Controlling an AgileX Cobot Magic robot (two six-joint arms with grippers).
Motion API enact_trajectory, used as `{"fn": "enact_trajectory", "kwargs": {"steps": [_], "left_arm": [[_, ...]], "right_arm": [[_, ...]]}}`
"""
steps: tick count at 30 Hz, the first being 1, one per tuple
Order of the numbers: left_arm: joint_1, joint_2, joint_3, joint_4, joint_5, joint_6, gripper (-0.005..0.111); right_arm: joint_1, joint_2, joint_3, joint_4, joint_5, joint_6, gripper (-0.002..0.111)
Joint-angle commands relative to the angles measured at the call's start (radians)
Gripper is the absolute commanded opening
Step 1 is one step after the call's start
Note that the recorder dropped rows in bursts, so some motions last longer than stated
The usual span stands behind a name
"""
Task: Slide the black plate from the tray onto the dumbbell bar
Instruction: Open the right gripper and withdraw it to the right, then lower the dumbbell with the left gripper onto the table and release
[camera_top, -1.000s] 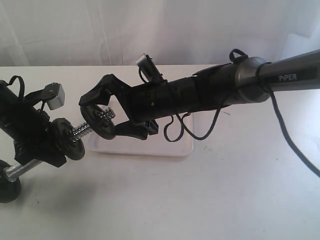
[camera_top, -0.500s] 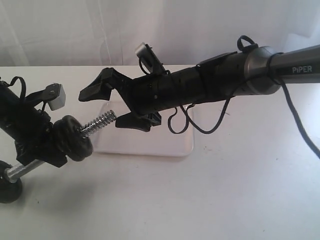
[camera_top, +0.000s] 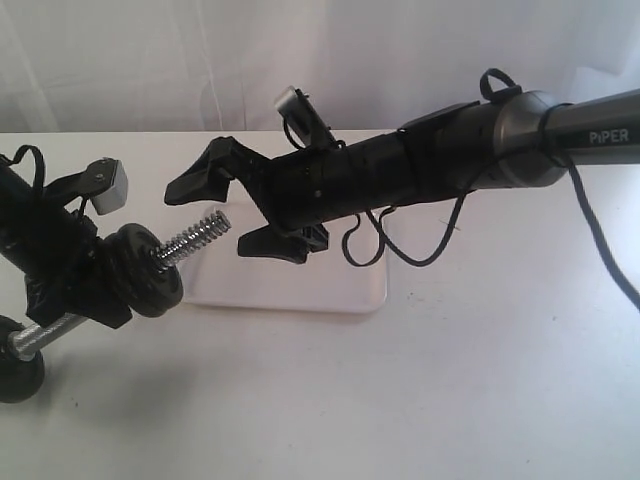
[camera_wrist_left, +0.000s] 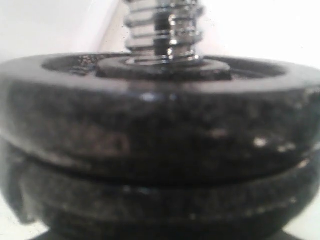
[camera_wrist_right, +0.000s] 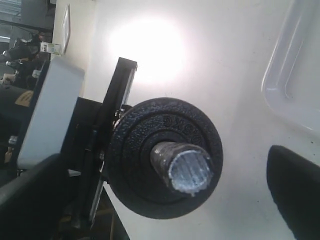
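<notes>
The dumbbell bar (camera_top: 195, 240) is held tilted above the table, my left gripper (camera_top: 75, 290) shut round its middle. The black plate (camera_top: 150, 270) sits on the bar's threaded part, pressed against a second black disc beside the left gripper. Both discs fill the left wrist view, the black plate (camera_wrist_left: 160, 110) on top with the threaded bar (camera_wrist_left: 162, 25) rising from it. My right gripper (camera_top: 210, 218) is open and empty, its fingers spread on either side of the bar's free tip. The right wrist view looks straight down the bar end (camera_wrist_right: 190, 172) at the black plate (camera_wrist_right: 150, 125). The white tray (camera_top: 300, 290) lies behind.
Another black disc (camera_top: 18, 375) is on the bar's low end, at the table's left edge. The tray's corner (camera_wrist_right: 295, 85) shows in the right wrist view, beside one dark finger (camera_wrist_right: 295, 190). A white curtain hangs behind the white table (camera_top: 450, 400).
My right gripper stayed open near the bar's tip. The plate slid down the thread against the other disc.
</notes>
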Motion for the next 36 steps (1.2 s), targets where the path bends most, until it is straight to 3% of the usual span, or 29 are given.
{"fn": "enact_trajectory", "kwargs": {"steps": [1,5,8,13,15,19,26,36], "left_arm": [[-0.004,-0.064,-0.020,-0.150,0.103,0.005,0.000],[-0.004,-0.064,-0.020,-0.150,0.103,0.005,0.000],[-0.004,-0.064,-0.020,-0.146,0.103,0.005,0.000],[-0.004,-0.064,-0.020,-0.142,0.103,0.005,0.000],[-0.004,-0.064,-0.020,-0.142,0.103,0.005,0.000],[-0.004,-0.064,-0.014,-0.142,0.102,0.005,0.000],[-0.004,-0.064,0.008,-0.142,0.085,0.031,0.000],[-0.010,-0.038,0.008,-0.186,0.091,0.031,0.000]], "right_arm": [[-0.040,-0.009,-0.003,-0.071,0.046,0.042,0.105],[-0.081,-0.009,-0.003,-0.166,0.089,0.090,0.097],[-0.120,-0.009,-0.003,-0.217,0.152,0.119,0.079],[-0.190,-0.009,-0.003,-0.297,0.275,0.133,0.020],[-0.215,-0.009,-0.003,-0.339,0.314,0.137,0.002],[-0.259,-0.010,-0.003,-0.485,0.348,0.216,0.000],[-0.294,-0.029,-0.003,-0.928,0.293,0.429,0.000],[-0.294,-0.070,-0.003,-1.195,0.263,0.556,0.000]]}}
